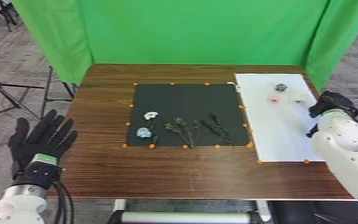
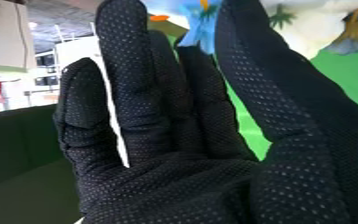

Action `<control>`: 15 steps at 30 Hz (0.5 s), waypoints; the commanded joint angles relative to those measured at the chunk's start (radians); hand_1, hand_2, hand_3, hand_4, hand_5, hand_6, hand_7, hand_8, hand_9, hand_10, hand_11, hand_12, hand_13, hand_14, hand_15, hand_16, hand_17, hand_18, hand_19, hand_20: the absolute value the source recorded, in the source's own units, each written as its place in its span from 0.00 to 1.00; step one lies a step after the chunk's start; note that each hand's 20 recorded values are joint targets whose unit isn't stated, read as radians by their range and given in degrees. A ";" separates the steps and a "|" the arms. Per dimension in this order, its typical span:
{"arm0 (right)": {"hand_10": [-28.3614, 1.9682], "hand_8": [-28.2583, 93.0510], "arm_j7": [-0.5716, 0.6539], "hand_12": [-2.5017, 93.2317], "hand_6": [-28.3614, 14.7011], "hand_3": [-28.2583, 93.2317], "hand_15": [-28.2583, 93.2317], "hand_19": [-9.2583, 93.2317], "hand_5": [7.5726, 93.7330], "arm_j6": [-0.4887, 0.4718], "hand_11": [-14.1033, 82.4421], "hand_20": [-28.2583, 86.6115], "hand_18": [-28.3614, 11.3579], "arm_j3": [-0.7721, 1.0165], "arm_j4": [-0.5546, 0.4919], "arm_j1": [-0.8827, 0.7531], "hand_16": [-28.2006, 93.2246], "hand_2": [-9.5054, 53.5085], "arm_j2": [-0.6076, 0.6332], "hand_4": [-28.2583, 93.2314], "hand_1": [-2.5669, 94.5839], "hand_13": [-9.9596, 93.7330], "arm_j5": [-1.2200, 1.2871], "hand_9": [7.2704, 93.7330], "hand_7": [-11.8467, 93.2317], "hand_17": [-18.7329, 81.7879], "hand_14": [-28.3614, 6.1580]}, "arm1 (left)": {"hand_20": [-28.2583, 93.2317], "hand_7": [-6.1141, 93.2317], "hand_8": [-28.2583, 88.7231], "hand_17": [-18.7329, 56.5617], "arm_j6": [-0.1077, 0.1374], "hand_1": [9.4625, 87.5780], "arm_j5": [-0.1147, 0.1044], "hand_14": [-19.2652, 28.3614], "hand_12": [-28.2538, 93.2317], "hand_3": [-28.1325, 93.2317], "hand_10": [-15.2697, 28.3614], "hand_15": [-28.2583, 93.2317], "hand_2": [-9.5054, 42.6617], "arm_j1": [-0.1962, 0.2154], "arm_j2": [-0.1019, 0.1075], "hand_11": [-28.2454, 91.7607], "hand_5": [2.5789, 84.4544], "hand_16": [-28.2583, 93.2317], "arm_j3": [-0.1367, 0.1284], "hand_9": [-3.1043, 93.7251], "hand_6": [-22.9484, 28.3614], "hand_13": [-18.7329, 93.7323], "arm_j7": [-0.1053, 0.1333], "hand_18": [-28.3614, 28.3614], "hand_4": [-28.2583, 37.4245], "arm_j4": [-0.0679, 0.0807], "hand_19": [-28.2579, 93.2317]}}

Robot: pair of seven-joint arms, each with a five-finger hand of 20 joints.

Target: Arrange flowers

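On the black sheet (image 1: 180,100) in the head view lie a white flower (image 1: 151,115), a pale blue flower (image 1: 143,132) and several dark green sprigs (image 1: 184,131). The white sheet (image 1: 280,135) holds a grey-blue flower (image 1: 281,87), a pink flower (image 1: 274,99) and a whitish flower (image 1: 298,99). My right hand (image 1: 334,104) is over that sheet's right edge, beside the whitish flower. In the right wrist view my right hand (image 2: 175,185) has straight fingers and holds nothing; a white bloom (image 2: 313,27) appears beyond its thumb. My left hand (image 1: 40,145) is open, left of the table.
Orange markers line the edges of both sheets on the brown table (image 1: 158,175). A green curtain (image 1: 193,32) hangs behind the table's far edge. Black stands (image 1: 11,85) are on the floor at the left.
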 commanded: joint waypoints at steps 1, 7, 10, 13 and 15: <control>0.60 0.10 -0.030 0.14 0.60 0.83 0.60 0.92 0.56 -0.004 0.31 0.50 0.19 0.025 0.007 -0.058 0.50 0.00 -0.012 0.00 0.58 0.74 0.025 0.62 0.30 0.54 0.60 | 0.31 0.23 0.15 0.17 -0.015 0.22 0.011 0.69 0.32 0.80 0.64 0.53 0.44 0.001 -0.005 0.42 0.41 0.17 -0.001 0.34 0.57 0.34 -0.017 0.71 0.00 0.001 0.46; 0.64 0.10 -0.054 0.15 0.67 0.80 0.58 0.91 0.60 0.037 0.30 0.52 0.20 0.003 0.002 -0.064 0.53 0.00 -0.014 0.00 0.60 0.76 -0.006 0.68 0.31 0.54 0.64 | 0.31 0.23 0.15 0.17 -0.020 0.22 0.017 0.69 0.32 0.80 0.64 0.53 0.44 -0.002 -0.006 0.42 0.41 0.17 0.001 0.34 0.57 0.34 -0.025 0.71 0.00 0.003 0.46; 0.66 0.15 -0.075 0.19 0.68 0.79 0.58 0.90 0.65 0.070 0.27 0.54 0.20 -0.007 -0.008 -0.070 0.53 0.01 -0.009 0.00 0.61 0.77 -0.016 0.74 0.31 0.54 0.63 | 0.31 0.23 0.15 0.17 -0.019 0.22 0.019 0.69 0.32 0.80 0.65 0.53 0.44 -0.003 -0.005 0.42 0.41 0.17 0.003 0.34 0.57 0.34 -0.022 0.71 0.00 0.005 0.46; 0.69 0.19 -0.089 0.25 0.69 0.71 0.60 0.89 0.71 0.111 0.23 0.56 0.21 -0.021 -0.015 -0.082 0.50 0.11 -0.009 0.00 0.65 0.78 -0.044 0.80 0.32 0.53 0.60 | 0.31 0.22 0.15 0.17 -0.020 0.22 0.021 0.69 0.32 0.80 0.65 0.53 0.43 0.003 -0.009 0.42 0.41 0.17 -0.002 0.34 0.57 0.34 -0.032 0.71 0.00 0.004 0.46; 0.70 0.21 -0.103 0.28 0.71 0.64 0.62 0.89 0.73 0.138 0.23 0.57 0.24 -0.025 -0.015 -0.090 0.47 0.17 -0.013 0.00 0.70 0.78 -0.064 0.83 0.33 0.53 0.60 | 0.31 0.22 0.15 0.17 -0.022 0.22 0.016 0.69 0.32 0.80 0.65 0.53 0.43 0.009 -0.013 0.42 0.41 0.17 -0.005 0.34 0.57 0.34 -0.031 0.71 0.00 0.001 0.46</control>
